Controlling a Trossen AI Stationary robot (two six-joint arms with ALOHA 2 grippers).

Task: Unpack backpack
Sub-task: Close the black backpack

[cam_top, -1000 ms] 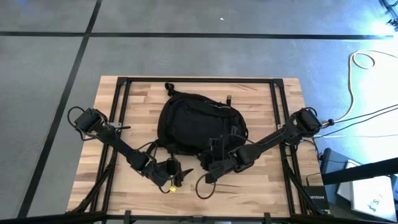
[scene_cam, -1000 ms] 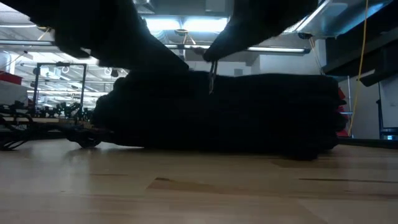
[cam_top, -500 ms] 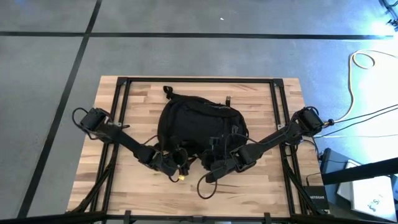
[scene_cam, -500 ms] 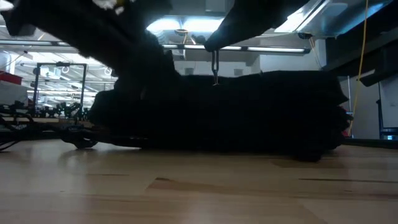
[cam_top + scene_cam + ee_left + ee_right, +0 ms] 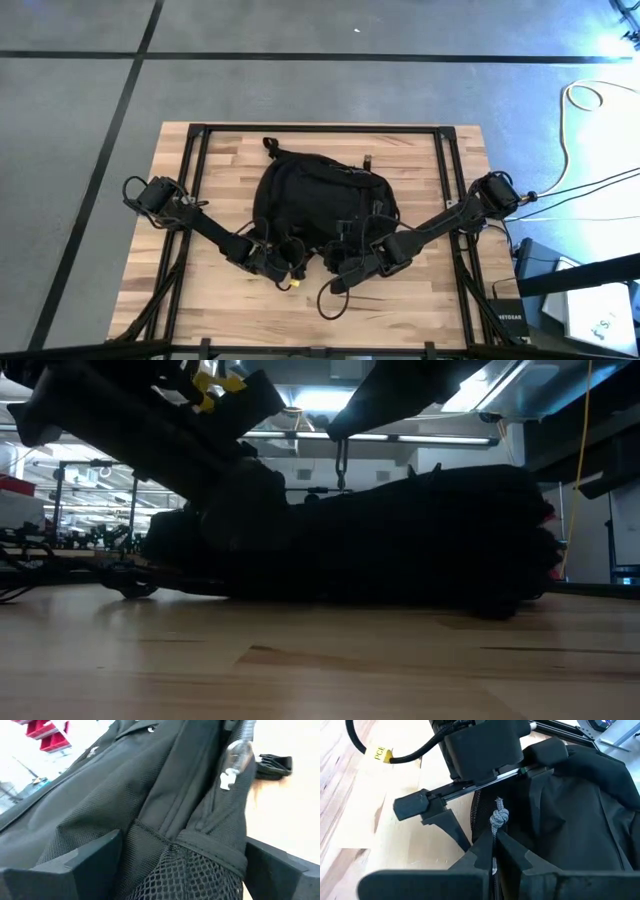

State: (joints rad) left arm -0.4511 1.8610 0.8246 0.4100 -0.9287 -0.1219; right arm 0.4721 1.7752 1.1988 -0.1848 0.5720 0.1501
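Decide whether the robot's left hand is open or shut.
Open: the left hand has its fingers spread wide on either side of the backpack edge.

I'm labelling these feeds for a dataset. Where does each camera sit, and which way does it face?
High: overhead, straight down on table, backpack, both arms.
Low: table height, level across; backpack, arms above.
Left wrist: past the open left pincer straddling the backpack's mesh.
Right wrist: past the right pincer, shut on the zipper cord; left pincer beyond.
All share the backpack.
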